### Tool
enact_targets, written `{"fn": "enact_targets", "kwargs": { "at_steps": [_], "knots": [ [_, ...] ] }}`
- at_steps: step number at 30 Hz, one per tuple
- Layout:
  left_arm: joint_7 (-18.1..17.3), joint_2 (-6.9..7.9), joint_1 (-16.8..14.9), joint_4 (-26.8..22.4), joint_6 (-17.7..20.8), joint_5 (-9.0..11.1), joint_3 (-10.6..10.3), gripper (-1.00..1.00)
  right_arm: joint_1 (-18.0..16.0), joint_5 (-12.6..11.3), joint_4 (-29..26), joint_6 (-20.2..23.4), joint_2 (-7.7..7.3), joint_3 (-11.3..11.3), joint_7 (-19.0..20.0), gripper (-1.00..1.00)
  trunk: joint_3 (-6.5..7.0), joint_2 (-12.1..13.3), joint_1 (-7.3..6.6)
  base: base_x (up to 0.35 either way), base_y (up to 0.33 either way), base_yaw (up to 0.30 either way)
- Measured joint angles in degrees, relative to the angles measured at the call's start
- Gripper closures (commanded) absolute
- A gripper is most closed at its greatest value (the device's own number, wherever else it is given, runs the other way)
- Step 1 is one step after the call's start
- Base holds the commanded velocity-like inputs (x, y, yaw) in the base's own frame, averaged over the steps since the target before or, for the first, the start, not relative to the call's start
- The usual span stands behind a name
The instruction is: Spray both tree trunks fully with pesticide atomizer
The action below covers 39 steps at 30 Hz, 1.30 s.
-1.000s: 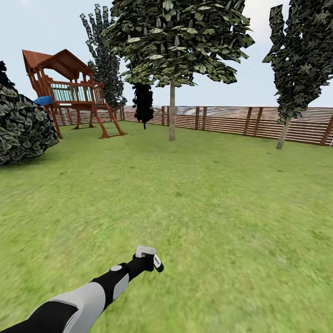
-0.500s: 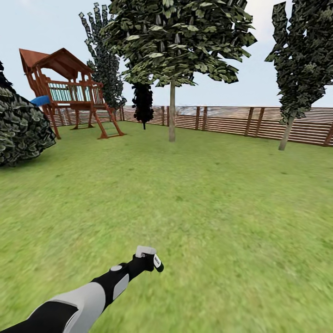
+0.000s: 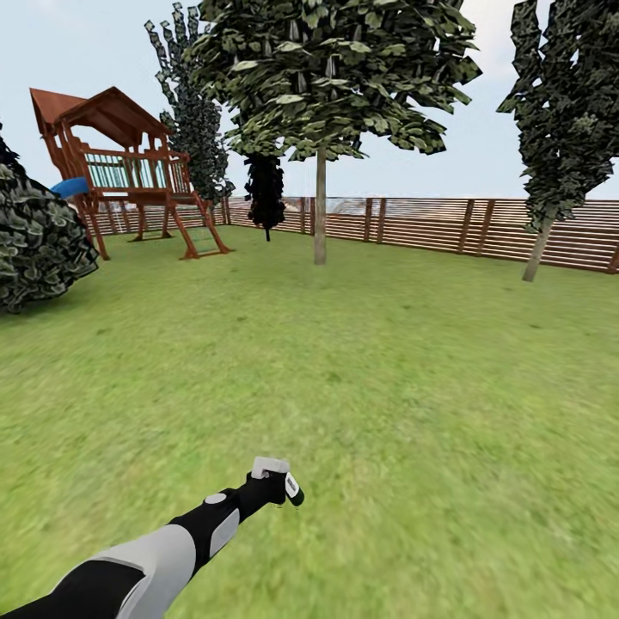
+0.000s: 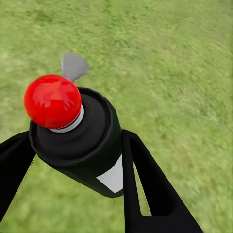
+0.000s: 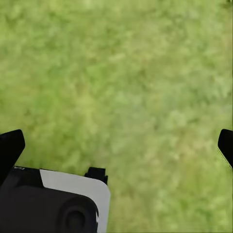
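My left gripper (image 3: pixel 280 488) is shut on the pesticide atomizer (image 3: pixel 273 471), held low over the grass at the end of my outstretched left arm. In the left wrist view the atomizer (image 4: pixel 85 145) is a dark bottle with a white label and a red spot, clamped between two black fingers (image 4: pixel 145 184). A tree with a wide leafy canopy stands ahead, its bare tree trunk (image 3: pixel 320 211) far beyond the gripper. My right gripper (image 5: pixel 119 145) is open over grass, holding nothing. The paved floor and any pesticide are out of view.
A brown slat fence (image 3: pixel 430 225) closes the back of the lawn (image 3: pixel 387 387). A wooden playset (image 3: pixel 129 172) stands at the back left, with a big dark bush (image 3: pixel 39 241) at the left edge. A narrower dark tree (image 3: pixel 559 112) rises at the right.
The whole head view has shifted a little: playset and bush slid left, the right tree slid right, so the camera moved. The left arm and atomizer keep the same pose.
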Motion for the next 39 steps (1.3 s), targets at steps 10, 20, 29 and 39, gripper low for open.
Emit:
{"fn": "enact_targets", "kwargs": {
  "at_steps": [10,20,29,39],
  "knots": [
    [0.0,0.00,0.0,0.0,0.0,0.0,0.0,1.00,0.0,0.1,0.0,0.0,0.06,0.0,0.0,-1.00,0.00,0.0,0.00,0.350,0.000,0.000],
    [0.0,0.00,0.0,0.0,0.0,0.0,0.0,1.00,0.0,0.1,0.0,0.0,0.16,0.0,0.0,-1.00,0.00,0.0,0.00,0.350,0.000,0.000],
    [0.0,0.00,0.0,0.0,0.0,0.0,0.0,1.00,0.0,0.1,0.0,0.0,0.17,0.0,0.0,-1.00,0.00,0.0,0.00,0.350,0.000,0.000],
    [0.0,0.00,0.0,0.0,0.0,0.0,0.0,1.00,0.0,0.1,0.0,0.0,0.17,0.0,0.0,-1.00,0.00,0.0,0.00,0.350,0.000,0.000]
  ]
}}
